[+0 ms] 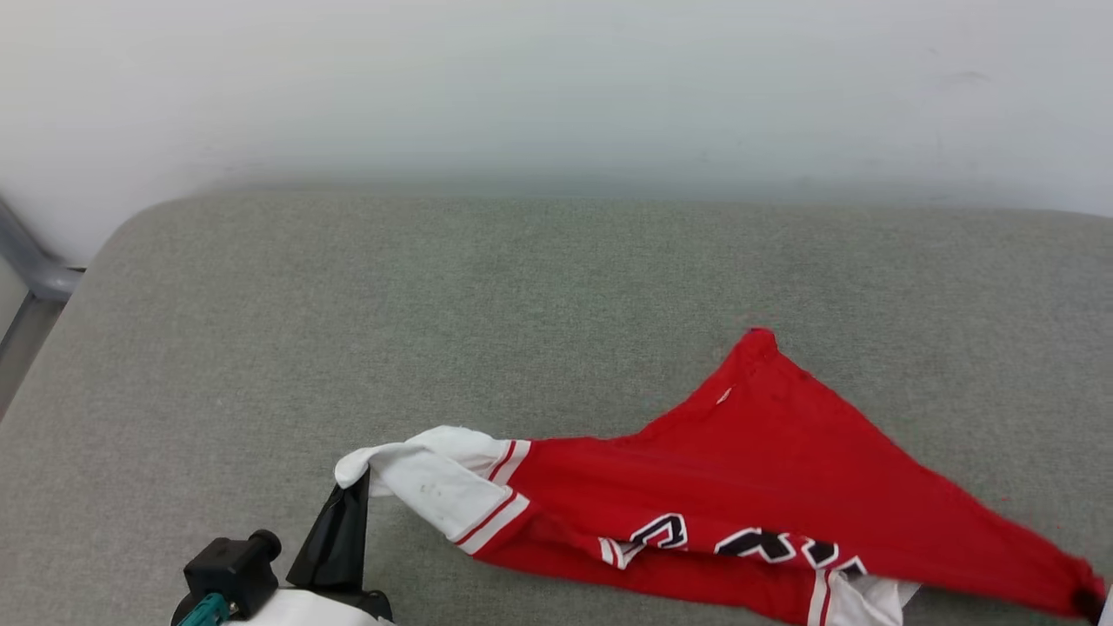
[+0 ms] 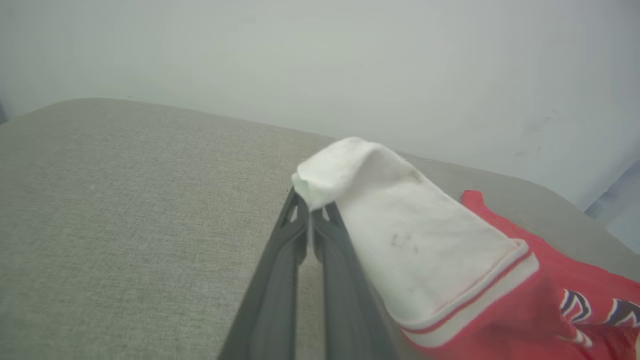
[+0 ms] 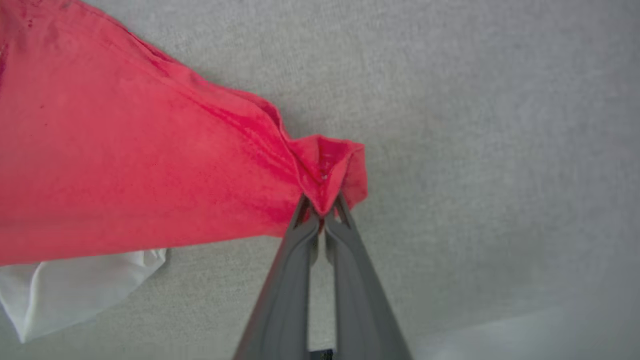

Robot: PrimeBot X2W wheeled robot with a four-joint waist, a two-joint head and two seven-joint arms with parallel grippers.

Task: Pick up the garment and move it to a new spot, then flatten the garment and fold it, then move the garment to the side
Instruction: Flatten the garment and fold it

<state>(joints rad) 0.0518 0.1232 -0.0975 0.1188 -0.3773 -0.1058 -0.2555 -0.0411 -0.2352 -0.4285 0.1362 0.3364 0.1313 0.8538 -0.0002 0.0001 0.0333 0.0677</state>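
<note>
The garment (image 1: pixel 739 478), a red jersey with white sleeves and black lettering, is stretched across the lower right of the grey cushion. My left gripper (image 1: pixel 355 483) is shut on the tip of one white sleeve (image 2: pixel 400 235) at the lower left; the left wrist view shows the cloth pinched between the fingertips (image 2: pixel 311 212). At the far right edge, my right gripper (image 3: pixel 322 210) is shut on a red corner (image 3: pixel 330 170) of the garment (image 3: pixel 125 175). A second white sleeve (image 3: pixel 65 290) hangs under the red cloth.
The grey upholstered surface (image 1: pixel 348 313) runs back to a pale wall (image 1: pixel 556 87). A grey metal bar (image 1: pixel 35 261) stands off the far left corner. Bare cushion lies behind and to the left of the garment.
</note>
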